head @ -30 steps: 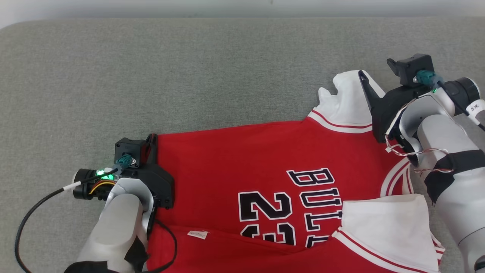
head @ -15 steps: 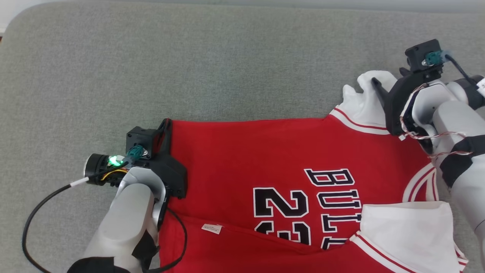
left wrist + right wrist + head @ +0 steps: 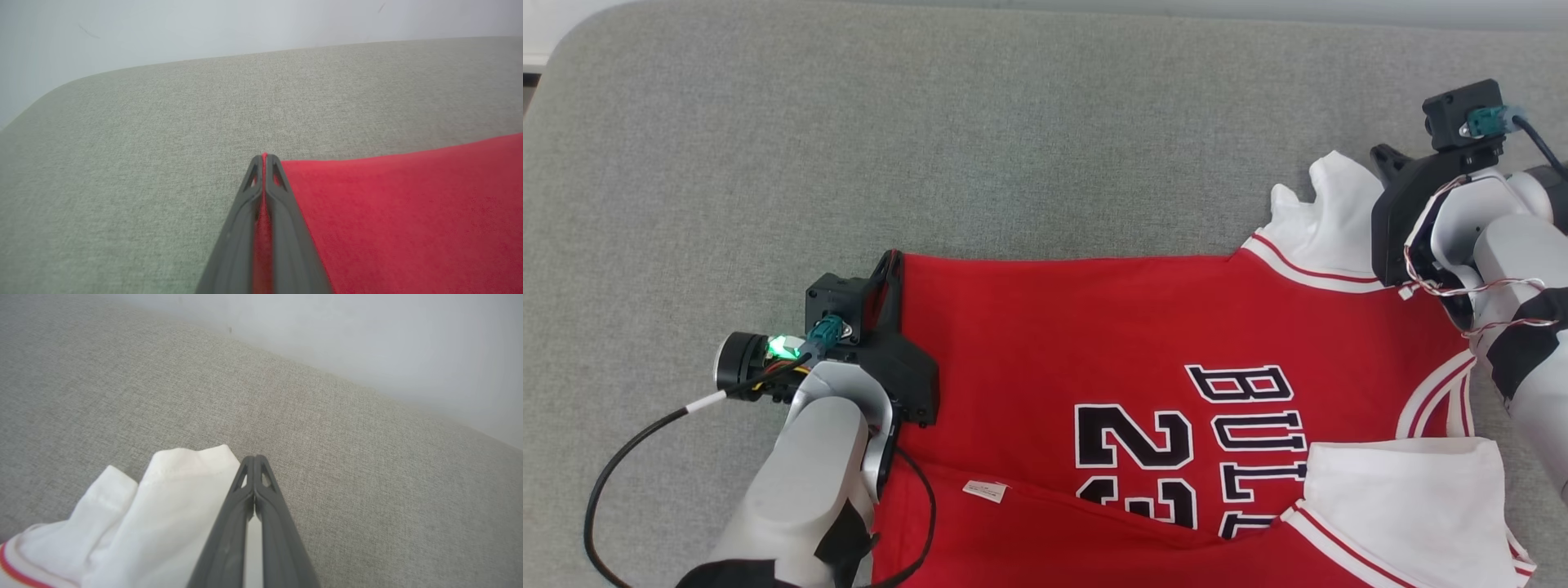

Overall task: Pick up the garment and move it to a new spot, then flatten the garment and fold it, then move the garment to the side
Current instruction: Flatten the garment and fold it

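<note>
The garment (image 3: 1094, 327), a red jersey with black lettering and white sleeves, lies spread on the grey cushioned surface (image 3: 1013, 147). My left gripper (image 3: 890, 265) is shut on its far left red corner. In the left wrist view, red cloth (image 3: 408, 212) runs between the closed fingers of that gripper (image 3: 264, 157). My right gripper (image 3: 1382, 155) sits at the far right, shut on the edge of the white sleeve (image 3: 1327, 212). The right wrist view shows the sleeve (image 3: 163, 514) bunched to the left of that gripper (image 3: 254, 458), with white cloth pinched between its fingers.
The second white sleeve (image 3: 1396, 498) lies folded over the jersey at the lower right. A small white label (image 3: 984, 491) shows near the bottom fold. A black cable (image 3: 629, 457) loops beside my left arm. The surface's rounded corner (image 3: 572, 33) lies far left, with a pale wall (image 3: 388, 343) behind.
The right gripper's fingers have closed on the white sleeve's edge. The left grip on the red corner is unchanged. The whole head picture has shifted, so the camera moved.
</note>
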